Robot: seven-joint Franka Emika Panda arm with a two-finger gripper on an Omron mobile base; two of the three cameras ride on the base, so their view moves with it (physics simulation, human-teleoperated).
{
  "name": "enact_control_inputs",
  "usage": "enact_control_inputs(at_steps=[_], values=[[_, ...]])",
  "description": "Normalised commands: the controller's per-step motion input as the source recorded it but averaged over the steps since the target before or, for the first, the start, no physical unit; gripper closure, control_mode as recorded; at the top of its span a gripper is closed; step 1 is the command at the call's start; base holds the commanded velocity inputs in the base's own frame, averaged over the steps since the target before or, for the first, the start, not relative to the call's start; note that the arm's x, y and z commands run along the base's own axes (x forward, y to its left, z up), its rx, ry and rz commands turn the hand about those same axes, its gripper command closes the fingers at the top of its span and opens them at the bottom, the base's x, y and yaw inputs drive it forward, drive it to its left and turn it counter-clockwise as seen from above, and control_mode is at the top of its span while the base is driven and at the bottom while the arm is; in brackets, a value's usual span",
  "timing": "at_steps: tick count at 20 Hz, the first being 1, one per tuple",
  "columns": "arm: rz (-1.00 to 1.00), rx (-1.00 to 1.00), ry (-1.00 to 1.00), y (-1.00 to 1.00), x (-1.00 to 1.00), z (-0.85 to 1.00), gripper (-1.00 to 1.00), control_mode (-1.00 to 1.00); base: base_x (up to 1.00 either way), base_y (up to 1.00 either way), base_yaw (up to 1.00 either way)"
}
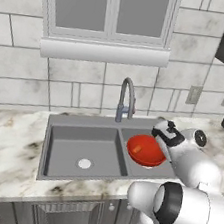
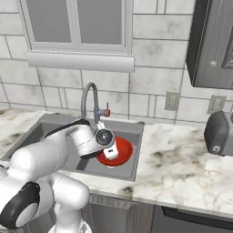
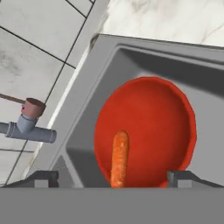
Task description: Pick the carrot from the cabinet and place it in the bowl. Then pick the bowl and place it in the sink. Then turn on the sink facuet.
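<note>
The back wall (image 1: 84,75) is covered in large pale grey tiles with dark grout lines, and a white-framed window (image 1: 110,13) with two grey panes sits above a thick white sill (image 1: 104,52). A marbled cream and brown counter (image 2: 182,168) runs along the wall, with dark grey panelled cupboard fronts (image 1: 64,216) below it. Two pale outlets (image 2: 172,101) sit on the tiles near a dark toaster (image 2: 220,133) at the right.

The carrot (image 3: 120,158) lies in the bowl (image 1: 145,150), which sits in the sink's (image 1: 84,145) right basin; the faucet (image 1: 126,98) stands behind.
</note>
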Motion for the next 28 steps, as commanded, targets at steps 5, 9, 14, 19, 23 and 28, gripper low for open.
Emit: enact_control_inputs(at_steps=[5, 9, 14, 19, 23, 28], values=[[-0.04, 0.18, 0.05, 0.0, -0.27, 1.0, -1.0, -1.0, 0.0, 0.0, 0.0], [0.0, 0.26, 0.27, 0.0, -0.17, 0.88, -1.0, -1.0, 0.0, 0.0, 0.0], [0.08, 0.12, 0.2, 0.18, -0.08, 0.21, -1.0, -1.0, 0.0, 0.0, 0.0], [-0.03, 0.22, 0.09, 0.04, 0.0, 0.05, -1.0, -1.0, 0.0, 0.0, 0.0], [-0.16, 0.43, 0.0, 0.24, 0.0, 0.08, -1.0, -1.0, 0.0, 0.0, 0.0], [-0.27, 0.46, -0.01, 0.43, 0.18, 0.0, -1.0, -1.0, 0.0, 0.0, 0.0]])
